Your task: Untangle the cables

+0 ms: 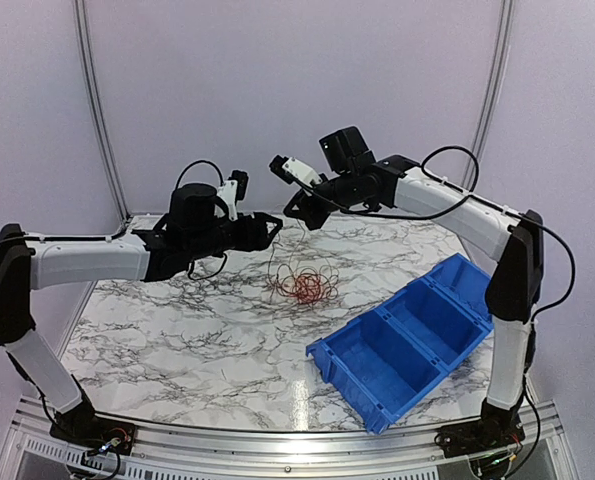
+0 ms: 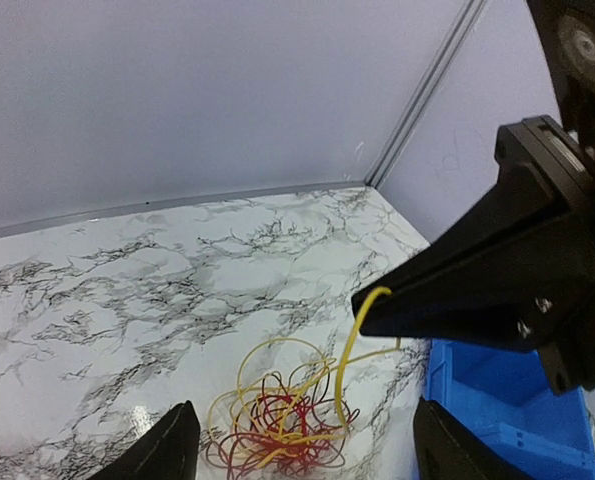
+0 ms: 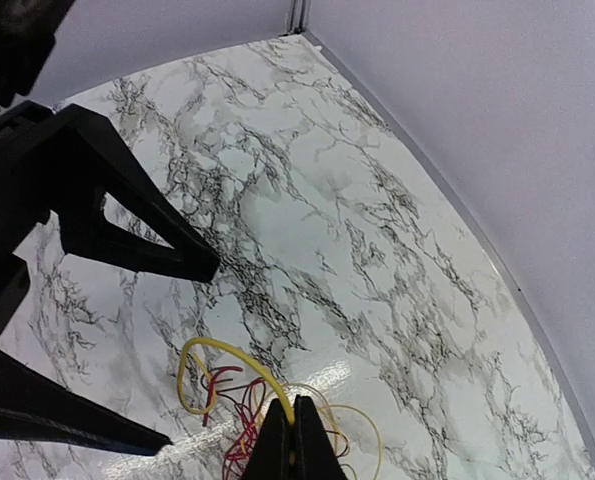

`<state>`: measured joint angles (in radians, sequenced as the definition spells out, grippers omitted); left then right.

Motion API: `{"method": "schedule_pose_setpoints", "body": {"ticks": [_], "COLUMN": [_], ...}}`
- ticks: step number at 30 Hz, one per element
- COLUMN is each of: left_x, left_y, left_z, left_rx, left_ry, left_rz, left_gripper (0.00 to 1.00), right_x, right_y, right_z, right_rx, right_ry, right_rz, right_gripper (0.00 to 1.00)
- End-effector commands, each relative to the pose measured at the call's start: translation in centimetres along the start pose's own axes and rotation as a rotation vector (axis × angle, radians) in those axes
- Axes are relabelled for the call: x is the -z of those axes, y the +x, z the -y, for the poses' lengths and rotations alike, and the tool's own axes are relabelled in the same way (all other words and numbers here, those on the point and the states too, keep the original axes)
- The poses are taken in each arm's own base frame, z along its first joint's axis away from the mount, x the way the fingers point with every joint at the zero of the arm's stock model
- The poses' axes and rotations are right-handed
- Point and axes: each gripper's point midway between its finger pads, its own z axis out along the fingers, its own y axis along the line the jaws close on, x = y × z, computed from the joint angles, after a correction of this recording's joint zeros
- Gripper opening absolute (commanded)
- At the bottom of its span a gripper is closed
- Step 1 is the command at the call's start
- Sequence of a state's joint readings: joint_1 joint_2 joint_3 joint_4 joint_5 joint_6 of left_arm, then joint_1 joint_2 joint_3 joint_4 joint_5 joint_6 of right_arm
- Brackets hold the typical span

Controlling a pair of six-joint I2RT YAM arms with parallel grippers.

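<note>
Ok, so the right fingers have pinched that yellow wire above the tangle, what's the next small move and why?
Probably raise the right gripper slowly, up and away from the pile. Its fingers are shut on the thin yellow wire, which runs down into the thin red wire coils lying on the marble table. The left gripper is open and holds nothing, so it could pin the coils afterwards.

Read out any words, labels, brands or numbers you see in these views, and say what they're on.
None readable: no text, label, brand or number shows on the blue bin, the marble table, the cables, the left gripper or the right gripper.
</note>
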<state>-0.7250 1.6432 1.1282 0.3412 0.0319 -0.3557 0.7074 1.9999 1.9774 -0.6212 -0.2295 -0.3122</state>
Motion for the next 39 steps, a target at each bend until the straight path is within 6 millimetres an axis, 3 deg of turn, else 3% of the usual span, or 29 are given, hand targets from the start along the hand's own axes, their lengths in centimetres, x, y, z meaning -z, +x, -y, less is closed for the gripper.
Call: {"method": "schedule_pose_setpoints", "body": {"ticks": [1,8,16,20,24,30,35,39], "left_x": [-0.8,-4.4,-9.9,-12.2,-13.1,-12.9,-12.4,-11.2], "left_y": [-0.6,2.2,5.4,8.0,10.5,12.7,13.6,13.7], "left_z": [-1.1,-2.9,-4.3,-5.1,-6.1,-7.1,-7.4,-7.7], "left_rx": [0.097,0.104,0.119,0.16,0.172,0.175,0.169,0.138], "left_ry": [-0.073,-0.127,-0.15,-0.152,-0.171,-0.195,-0.203,-0.22], "left_rz": [0.109,0.114,0.081,0.044,0.004,-0.036,-0.058,-0.065], "left_gripper": [0.75,0.72,0.68,0.65,0.64,0.62,0.61,0.61], "right_x": [1.0,4.7,11.4,14.7,17.5,22.1,24.9,26.0], "right_y": [-2.6,-5.7,-10.5,-13.1,-15.1,-17.4,-17.9,-17.4], "right_z": [-2.1,-3.7,-6.9,-7.2,-6.4,-3.5,-0.2,1.9], "right_rx": [-0.019,-0.007,0.078,0.147,0.182,0.227,0.259,0.249], "right_ry": [-0.083,-0.159,-0.311,-0.32,-0.307,-0.213,-0.12,-0.075], "right_rz": [0.063,0.164,0.341,0.429,0.501,0.601,0.654,0.67], "right_gripper": [0.0,0.0,0.0,0.0,0.0,0.0,0.0,0.0]}}
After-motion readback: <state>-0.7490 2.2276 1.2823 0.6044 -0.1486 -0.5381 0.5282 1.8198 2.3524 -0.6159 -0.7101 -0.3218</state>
